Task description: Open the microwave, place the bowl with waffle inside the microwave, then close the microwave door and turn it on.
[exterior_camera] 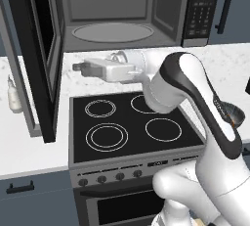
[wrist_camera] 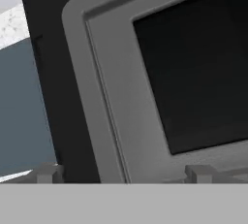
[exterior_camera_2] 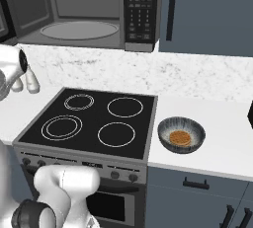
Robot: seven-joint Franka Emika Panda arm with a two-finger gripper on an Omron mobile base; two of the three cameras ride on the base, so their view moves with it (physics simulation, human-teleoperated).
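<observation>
The microwave hangs above the stove with its cavity and round turntable exposed. The microwave door is swung wide open to the left. My gripper points left at the door's lower inner side, just short of it, open with nothing between its fingers. In the hand view the door's grey inner frame and dark window are close, with my fingertips spread wide apart. The dark grey bowl sits on the counter right of the stove, with the waffle lying inside it.
The black four-ring stove lies under the microwave. A small white bottle stands on the left counter behind the open door. Dark blue cabinets with a bar handle hang right of the microwave. My arm arches over the stove's right side.
</observation>
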